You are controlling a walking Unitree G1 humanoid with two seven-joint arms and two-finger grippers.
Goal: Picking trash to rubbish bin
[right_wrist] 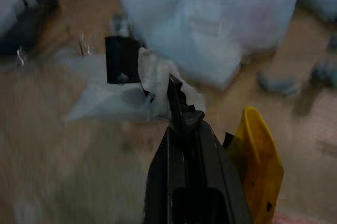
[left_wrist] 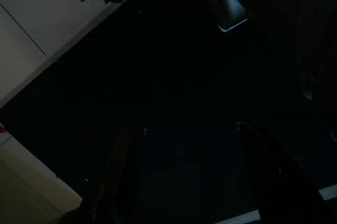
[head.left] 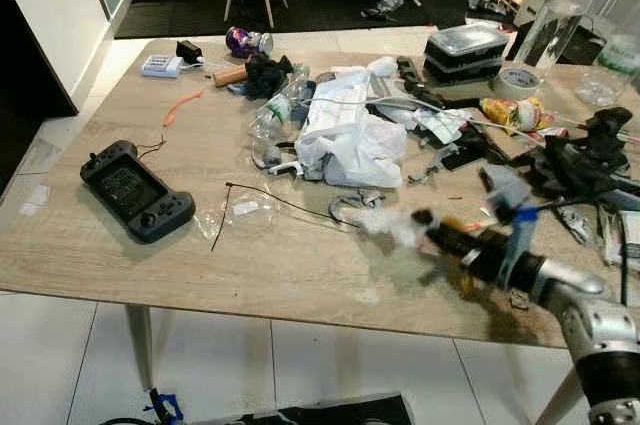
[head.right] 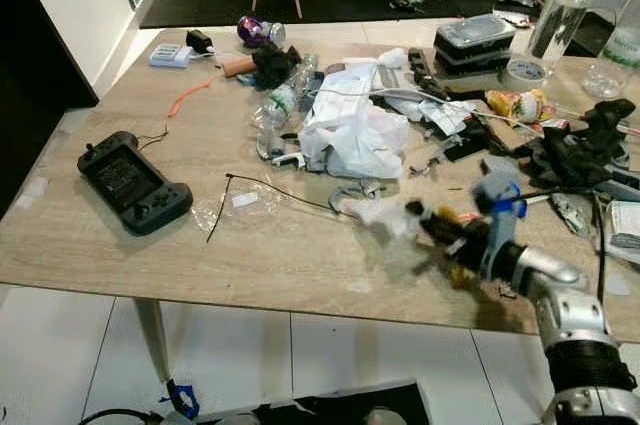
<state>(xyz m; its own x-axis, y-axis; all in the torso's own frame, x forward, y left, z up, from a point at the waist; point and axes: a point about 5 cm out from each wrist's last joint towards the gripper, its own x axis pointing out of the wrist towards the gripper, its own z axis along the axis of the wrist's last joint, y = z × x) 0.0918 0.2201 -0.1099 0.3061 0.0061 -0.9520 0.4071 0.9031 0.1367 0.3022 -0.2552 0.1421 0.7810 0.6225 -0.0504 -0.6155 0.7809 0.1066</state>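
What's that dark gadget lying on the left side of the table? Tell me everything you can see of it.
The handheld game console is a wide, dark grey or black slab that looks like plastic, with a dark screen in the middle and a grip at each end carrying small sticks and buttons. It lies flat, face up, at a slant on the wooden table, near its left edge. A thin dark cord lies by its far end; whether it is plugged in cannot be told. Nothing else touches it, and it sits apart from the litter.

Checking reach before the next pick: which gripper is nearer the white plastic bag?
Right. The right gripper is just in front of the white plastic bag; the left gripper hangs below the table.
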